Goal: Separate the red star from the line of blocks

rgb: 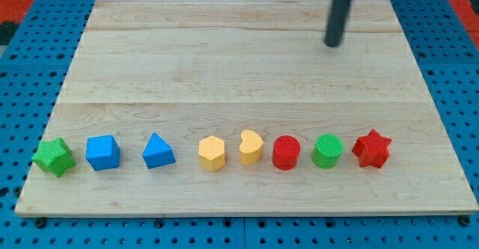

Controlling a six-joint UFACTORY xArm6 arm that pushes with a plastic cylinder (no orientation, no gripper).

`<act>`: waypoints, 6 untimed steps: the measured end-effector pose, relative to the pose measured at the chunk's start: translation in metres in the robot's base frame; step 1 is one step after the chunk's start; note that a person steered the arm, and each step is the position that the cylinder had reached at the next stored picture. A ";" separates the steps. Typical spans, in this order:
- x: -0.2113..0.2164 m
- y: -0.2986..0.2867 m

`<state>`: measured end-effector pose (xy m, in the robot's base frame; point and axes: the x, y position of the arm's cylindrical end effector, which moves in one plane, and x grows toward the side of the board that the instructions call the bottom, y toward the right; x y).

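Observation:
A line of blocks runs along the bottom of the wooden board [247, 69]. From the view's left: a green star [53, 157], a blue cube [102, 152], a blue triangle [158, 151], a yellow hexagon [212, 153], a yellow heart [251, 147], a red cylinder [286, 152], a green cylinder [327, 151] and the red star [371, 149] at the right end. The red star stands close beside the green cylinder. My tip [332, 44] is near the view's top right, far above the line, roughly above the green cylinder and touching no block.
The board lies on a blue pegboard table [456, 69] that shows on all sides. Red patches show at the view's top corners [15, 2].

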<state>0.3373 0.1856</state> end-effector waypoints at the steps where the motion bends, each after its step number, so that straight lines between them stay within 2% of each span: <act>1: 0.059 0.042; 2: 0.130 0.087; 3: 0.200 0.096; 5: 0.260 0.050; 6: 0.251 0.001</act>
<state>0.5881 0.1869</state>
